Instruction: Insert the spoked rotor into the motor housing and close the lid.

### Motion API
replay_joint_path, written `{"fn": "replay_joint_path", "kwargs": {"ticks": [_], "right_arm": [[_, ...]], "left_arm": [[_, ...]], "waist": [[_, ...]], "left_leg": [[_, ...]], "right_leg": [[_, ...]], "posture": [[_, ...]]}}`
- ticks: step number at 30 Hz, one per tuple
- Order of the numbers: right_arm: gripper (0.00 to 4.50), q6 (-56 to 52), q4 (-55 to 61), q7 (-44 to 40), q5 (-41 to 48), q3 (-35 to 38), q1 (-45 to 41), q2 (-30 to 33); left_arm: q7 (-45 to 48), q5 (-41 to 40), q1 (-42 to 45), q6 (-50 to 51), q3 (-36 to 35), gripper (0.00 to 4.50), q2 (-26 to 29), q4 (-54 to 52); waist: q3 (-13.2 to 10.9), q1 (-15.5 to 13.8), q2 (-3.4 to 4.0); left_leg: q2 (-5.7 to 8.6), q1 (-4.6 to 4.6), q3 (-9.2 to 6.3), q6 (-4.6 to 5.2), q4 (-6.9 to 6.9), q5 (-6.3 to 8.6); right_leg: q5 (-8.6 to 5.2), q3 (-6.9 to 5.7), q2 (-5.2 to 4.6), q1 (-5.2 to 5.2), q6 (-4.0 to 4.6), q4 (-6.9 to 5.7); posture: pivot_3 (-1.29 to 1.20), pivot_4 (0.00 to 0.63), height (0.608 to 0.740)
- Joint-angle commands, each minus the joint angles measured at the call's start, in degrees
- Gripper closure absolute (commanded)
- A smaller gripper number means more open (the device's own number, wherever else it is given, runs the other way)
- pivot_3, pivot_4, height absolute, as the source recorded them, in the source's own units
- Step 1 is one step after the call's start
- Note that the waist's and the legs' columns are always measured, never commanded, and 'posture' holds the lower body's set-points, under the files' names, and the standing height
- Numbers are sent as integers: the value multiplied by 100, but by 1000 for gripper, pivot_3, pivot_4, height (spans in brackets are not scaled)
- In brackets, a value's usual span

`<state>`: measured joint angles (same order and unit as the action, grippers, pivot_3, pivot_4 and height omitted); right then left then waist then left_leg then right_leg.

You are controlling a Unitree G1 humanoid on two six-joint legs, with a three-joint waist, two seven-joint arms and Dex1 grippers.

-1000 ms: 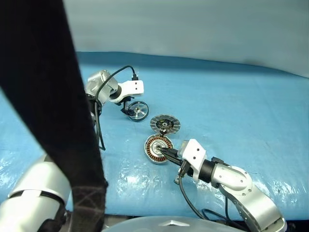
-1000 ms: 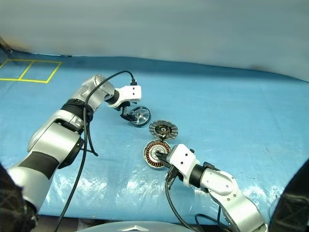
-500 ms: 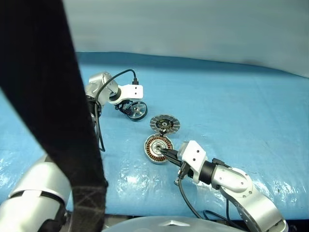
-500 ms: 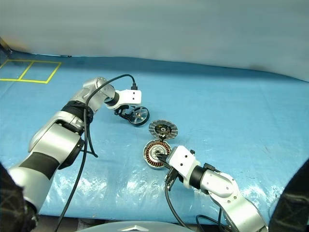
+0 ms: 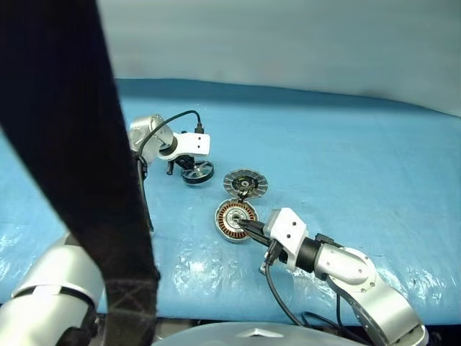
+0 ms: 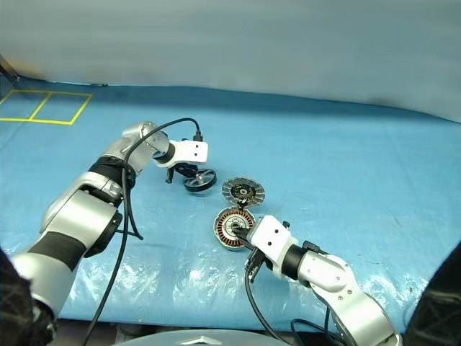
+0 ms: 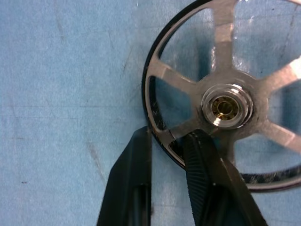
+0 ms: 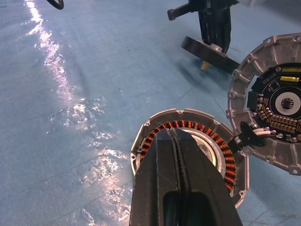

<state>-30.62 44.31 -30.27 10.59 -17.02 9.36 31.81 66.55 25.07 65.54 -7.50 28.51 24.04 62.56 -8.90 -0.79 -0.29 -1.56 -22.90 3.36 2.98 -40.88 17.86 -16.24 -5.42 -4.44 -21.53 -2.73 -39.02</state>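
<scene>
The blue tabletop [image 6: 346, 166] carries all three discs. The motor housing [image 6: 232, 229] lies near the middle; the lid [image 6: 243, 192] sits just beside it at one o'clock. At eleven o'clock from the housing, the spoked rotor [image 6: 199, 180] is pinched by its black rim in the left claw [image 7: 167, 141]. The right claw [image 8: 175, 136], fingers pressed together, rests over the housing's centre.

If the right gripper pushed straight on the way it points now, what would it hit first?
Most likely the motor housing: the shut right gripper sits over its copper windings, aimed at the centre. The lid lies off to one side.
</scene>
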Motion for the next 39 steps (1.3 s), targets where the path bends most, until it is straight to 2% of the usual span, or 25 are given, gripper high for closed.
{"fn": "replay_joint_path", "kwargs": {"ticks": [1, 8, 13, 16, 21, 25, 28, 32, 39], "right_arm": [[4500, 39, 75, -46, 11, -2, -101, -8], [4500, 66, 1, -123, 43, -9, -276, -38], [4500, 87, -100, -214, 81, -41, -364, -65], [4500, 111, -200, -295, 97, -63, -443, -88], [4500, 197, -360, -430, 79, -114, -596, -89], [4500, 220, -412, -465, 73, -114, -642, -109], [4500, 228, -436, -450, 52, -128, -654, -153], [4500, 224, -433, -393, 22, -147, -628, -230], [4500, 200, -357, -243, -75, -169, -489, -315]], "left_arm": [[78, -250, -249, -267, -227, 4139, 194, -559], [440, -1332, -1586, -342, -1014, 4139, 851, -3074], [357, -1560, -2497, 176, -1265, 4139, 1327, -4491], [264, -1608, -2761, 334, -1341, 4139, 1525, -4930], [61, -1797, -2669, 550, -1570, 4139, 1535, -5115], [311, -2228, -2572, 929, -1660, 4139, 1529, -5281], [605, -2155, -2411, 768, -1472, 3501, 1691, -4962], [287, -1717, -2082, 609, -1254, 2230, 1604, -4197], [451, -1535, -1756, 169, -889, 2230, 1281, -3655]], "waist": [[0, 1, 0], [0, 10, 1], [0, 10, 2], [0, -13, 1], [0, -28, 1], [0, -22, 1], [0, -4, 1], [0, -3, 1], [0, -19, 0]], "left_leg": [[0, 0, 0, 1, -8, 1], [-4, -3, -1, 2, -10, 1], [-4, -2, -2, 2, -13, 1], [-3, -1, -3, 3, -18, 1], [0, -1, -2, 9, -20, -2], [-1, -2, -2, 10, -19, -2], [0, -2, 0, 9, -17, -2], [-1, -1, 0, 9, -18, -2], [2, -5, 3, 15, -17, 1]], "right_leg": [[0, 1, 0, 1, 0, -3], [3, 7, -1, -4, 4, -5], [4, 8, -1, 0, 6, -6], [5, 7, 0, 2, 7, -9], [10, 9, 0, 2, 2, -8], [11, 9, 0, 0, 3, -8], [11, 9, 1, -1, 2, -8], [11, 10, 5, -1, 3, -9], [11, 13, 3, -4, 2, -3]], "posture": [[0, 150, 740], [0, 150, 740], [0, 150, 740], [0, 150, 740], [0, 150, 740], [0, 150, 740], [0, 150, 740], [0, 150, 740], [0, 150, 740]]}}
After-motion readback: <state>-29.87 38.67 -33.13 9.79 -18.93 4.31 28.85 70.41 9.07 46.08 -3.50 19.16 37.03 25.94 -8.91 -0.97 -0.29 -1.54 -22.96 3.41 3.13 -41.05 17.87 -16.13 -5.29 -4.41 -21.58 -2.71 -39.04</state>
